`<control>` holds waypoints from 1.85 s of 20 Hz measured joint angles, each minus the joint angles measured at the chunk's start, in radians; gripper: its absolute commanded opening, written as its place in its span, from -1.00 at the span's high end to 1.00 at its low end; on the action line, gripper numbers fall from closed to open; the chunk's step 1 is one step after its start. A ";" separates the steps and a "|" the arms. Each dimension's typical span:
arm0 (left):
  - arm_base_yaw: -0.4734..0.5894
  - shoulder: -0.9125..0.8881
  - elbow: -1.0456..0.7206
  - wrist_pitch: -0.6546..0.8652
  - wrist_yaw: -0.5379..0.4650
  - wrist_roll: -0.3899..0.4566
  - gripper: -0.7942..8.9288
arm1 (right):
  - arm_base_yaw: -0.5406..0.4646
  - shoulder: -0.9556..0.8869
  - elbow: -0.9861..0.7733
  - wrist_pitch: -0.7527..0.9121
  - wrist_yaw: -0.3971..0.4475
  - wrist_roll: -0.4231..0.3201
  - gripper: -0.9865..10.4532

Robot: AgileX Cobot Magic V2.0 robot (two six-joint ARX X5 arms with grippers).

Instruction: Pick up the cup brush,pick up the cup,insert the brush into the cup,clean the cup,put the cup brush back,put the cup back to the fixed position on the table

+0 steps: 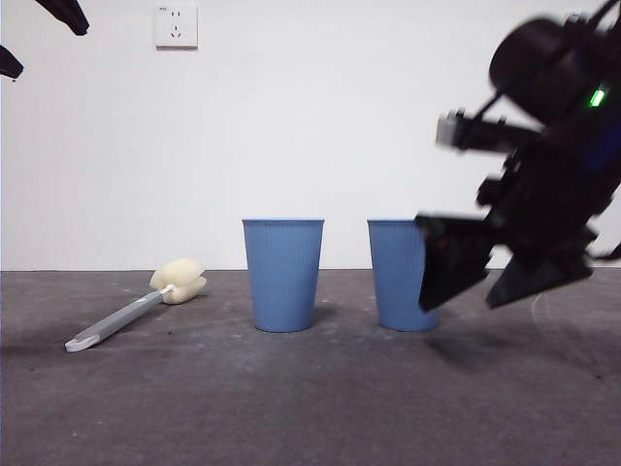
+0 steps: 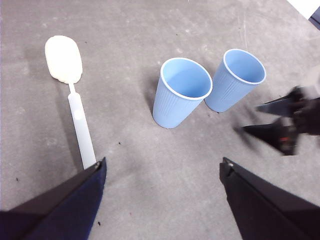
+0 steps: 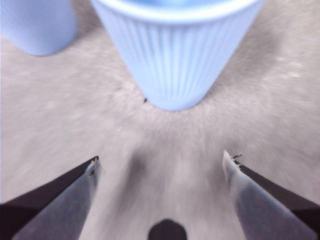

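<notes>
The cup brush (image 1: pixel 121 316) lies flat on the table (image 1: pixel 291 408) at the left, with its cream sponge head away from me; it also shows in the left wrist view (image 2: pixel 77 112). Two blue cups stand upright side by side: one in the middle (image 1: pixel 283 274) and one to its right (image 1: pixel 400 275). My right gripper (image 1: pixel 493 275) is open and empty. It hangs low just beside the right cup (image 3: pixel 177 55), apart from it. My left gripper (image 2: pixel 162 167) is open and empty, high above the table, and shows in the front view only as black tips at the top left.
A white wall with a socket (image 1: pixel 176 25) stands behind the table. The middle cup (image 2: pixel 181 92) and the right cup (image 2: pixel 235 80) stand close together with a small gap. The right gripper also shows in the left wrist view (image 2: pixel 280 125).
</notes>
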 measured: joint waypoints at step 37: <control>0.000 0.000 0.000 -0.198 0.278 0.026 0.84 | 0.000 -0.711 0.370 -1.193 -0.324 0.021 0.83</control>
